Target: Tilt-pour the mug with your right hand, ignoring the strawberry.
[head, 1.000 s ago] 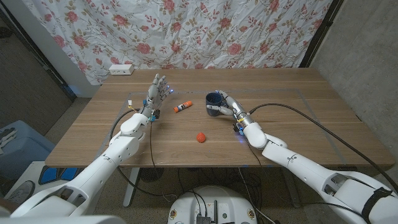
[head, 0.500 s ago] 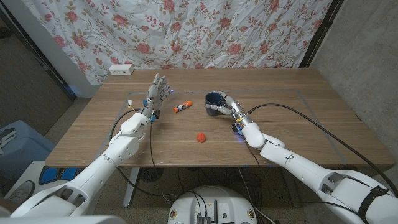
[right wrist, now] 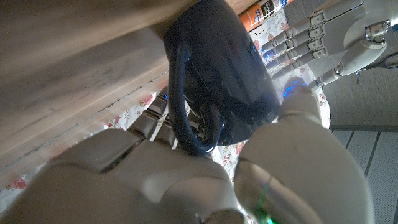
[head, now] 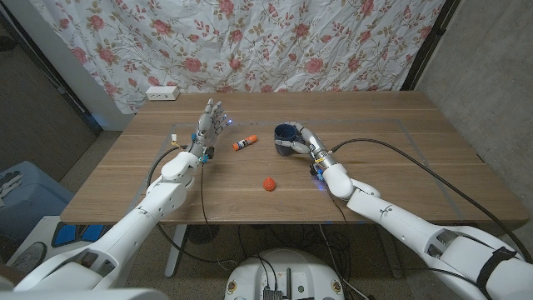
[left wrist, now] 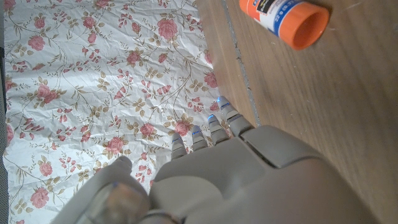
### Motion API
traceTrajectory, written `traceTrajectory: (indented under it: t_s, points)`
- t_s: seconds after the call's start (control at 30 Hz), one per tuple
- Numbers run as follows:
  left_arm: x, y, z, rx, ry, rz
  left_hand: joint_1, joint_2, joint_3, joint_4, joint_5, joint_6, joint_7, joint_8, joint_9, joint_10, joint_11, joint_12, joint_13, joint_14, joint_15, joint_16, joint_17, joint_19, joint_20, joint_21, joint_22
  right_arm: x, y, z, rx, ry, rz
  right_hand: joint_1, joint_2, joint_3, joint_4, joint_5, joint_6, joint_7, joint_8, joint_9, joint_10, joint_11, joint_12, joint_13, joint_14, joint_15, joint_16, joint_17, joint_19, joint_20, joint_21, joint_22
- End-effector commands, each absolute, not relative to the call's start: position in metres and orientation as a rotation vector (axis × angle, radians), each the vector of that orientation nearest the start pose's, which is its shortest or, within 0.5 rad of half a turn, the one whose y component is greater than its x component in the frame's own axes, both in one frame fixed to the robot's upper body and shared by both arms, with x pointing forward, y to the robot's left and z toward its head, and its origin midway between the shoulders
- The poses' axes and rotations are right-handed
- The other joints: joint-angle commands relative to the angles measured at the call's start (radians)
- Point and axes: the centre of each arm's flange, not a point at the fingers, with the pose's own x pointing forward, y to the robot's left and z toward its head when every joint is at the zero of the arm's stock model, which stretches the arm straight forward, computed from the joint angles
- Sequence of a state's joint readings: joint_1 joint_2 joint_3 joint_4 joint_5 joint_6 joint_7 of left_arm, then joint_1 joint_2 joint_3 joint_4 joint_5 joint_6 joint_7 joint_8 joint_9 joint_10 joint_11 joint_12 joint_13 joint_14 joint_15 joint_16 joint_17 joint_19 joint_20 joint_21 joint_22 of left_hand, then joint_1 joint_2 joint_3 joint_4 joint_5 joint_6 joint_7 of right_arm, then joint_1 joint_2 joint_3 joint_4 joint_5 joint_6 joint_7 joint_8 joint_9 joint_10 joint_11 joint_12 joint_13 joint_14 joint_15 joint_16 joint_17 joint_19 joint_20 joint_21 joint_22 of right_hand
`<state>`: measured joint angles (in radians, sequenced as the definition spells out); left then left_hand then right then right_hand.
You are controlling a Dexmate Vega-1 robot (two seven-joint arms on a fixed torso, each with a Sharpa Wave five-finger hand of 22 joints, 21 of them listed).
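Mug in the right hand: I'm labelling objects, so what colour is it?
Dark blue; the mug shows best in the right wrist view.

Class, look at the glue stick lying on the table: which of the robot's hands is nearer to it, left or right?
Left. The left hand stands just beside the glue stick, fingers apart and holding nothing. The right hand is farther off on the stick's other side, wrapped around the mug.

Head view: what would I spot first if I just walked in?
Probably the right hand gripping the blue mug mid-table. Next, the small red strawberry alone nearer the front edge. Then the left hand standing with fingers up, beside an orange-capped glue stick.
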<state>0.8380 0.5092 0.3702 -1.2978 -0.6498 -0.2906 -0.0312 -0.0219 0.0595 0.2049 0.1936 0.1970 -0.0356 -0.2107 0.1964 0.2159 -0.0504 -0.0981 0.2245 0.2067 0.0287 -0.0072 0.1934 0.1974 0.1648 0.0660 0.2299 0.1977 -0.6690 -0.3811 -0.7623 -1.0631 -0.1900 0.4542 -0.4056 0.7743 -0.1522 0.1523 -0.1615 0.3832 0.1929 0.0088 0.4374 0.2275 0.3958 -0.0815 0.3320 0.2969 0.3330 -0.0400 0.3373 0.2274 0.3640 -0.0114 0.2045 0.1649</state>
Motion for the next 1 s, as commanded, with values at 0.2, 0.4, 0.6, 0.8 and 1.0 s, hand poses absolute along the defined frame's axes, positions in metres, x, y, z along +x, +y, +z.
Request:
traceTrajectory:
  t_s: [0.2,0.4,0.6,0.8,1.0]
  points:
    - [0.6531,0.2903,-0.0269,-0.041,-0.594,-0.207,-0.003,0.119,0.006,0.001,0.004,-0.002,-0.007,0.006,0.003,-0.004,-0.007,0.004,0.005,0.008,-0.003,0.005,0.005,0.009,0.000,0.006,0.003,0.6603,-0.1254,-0.0727,-0.705,-0.837,0.154,0.039,0.018,0.017,0.000,-0.014,0.076,-0.013,0.035,0.001,0.068,-0.006,0.005,0.007,0.102,-0.062,0.029,-0.008,0.034,-0.029,-0.001,0.004]
    - [0.6531,0.2903,-0.0269,-0.041,-0.594,-0.207,-0.003,0.119,0.006,0.001,0.004,-0.001,-0.006,0.007,0.003,-0.004,-0.007,0.004,0.005,0.009,-0.003,0.005,0.005,0.009,-0.001,0.006,0.003,0.6606,-0.1251,-0.0721,-0.705,-0.841,0.147,0.046,0.021,0.019,0.004,-0.021,0.124,-0.022,0.056,0.000,0.095,-0.016,0.009,0.011,0.129,-0.081,0.040,-0.004,0.052,-0.032,0.000,0.004]
    - [0.6530,0.2903,-0.0269,-0.041,-0.594,-0.207,-0.003,0.119,0.006,0.001,0.004,-0.001,-0.006,0.007,0.003,-0.003,-0.006,0.004,0.005,0.008,-0.003,0.005,0.005,0.009,0.000,0.006,0.003,0.6609,-0.1252,-0.0721,-0.701,-0.843,0.145,0.068,0.030,0.025,0.002,-0.029,0.153,-0.040,0.071,-0.002,0.124,-0.030,0.014,0.014,0.162,-0.105,0.056,0.001,0.072,-0.042,0.003,0.005]
    - [0.6531,0.2903,-0.0269,-0.041,-0.594,-0.207,-0.003,0.119,0.006,0.001,0.004,-0.002,-0.007,0.006,0.003,-0.003,-0.006,0.004,0.005,0.009,-0.004,0.005,0.005,0.009,0.000,0.006,0.003,0.6612,-0.1271,-0.0724,-0.697,-0.849,0.140,0.102,0.040,0.034,-0.002,-0.041,0.194,-0.055,0.091,-0.002,0.154,-0.039,0.018,0.018,0.191,-0.122,0.073,0.008,0.091,-0.051,0.004,0.005]
    - [0.6530,0.2905,-0.0269,-0.041,-0.594,-0.207,-0.003,0.119,0.006,0.001,0.004,-0.002,-0.007,0.007,0.003,-0.003,-0.006,0.004,0.005,0.008,-0.003,0.005,0.005,0.009,0.000,0.006,0.003,0.6614,-0.1294,-0.0723,-0.691,-0.853,0.139,0.127,0.051,0.040,-0.002,-0.062,0.240,-0.079,0.115,-0.003,0.185,-0.049,0.022,0.022,0.229,-0.141,0.098,0.019,0.110,-0.058,0.004,0.005]
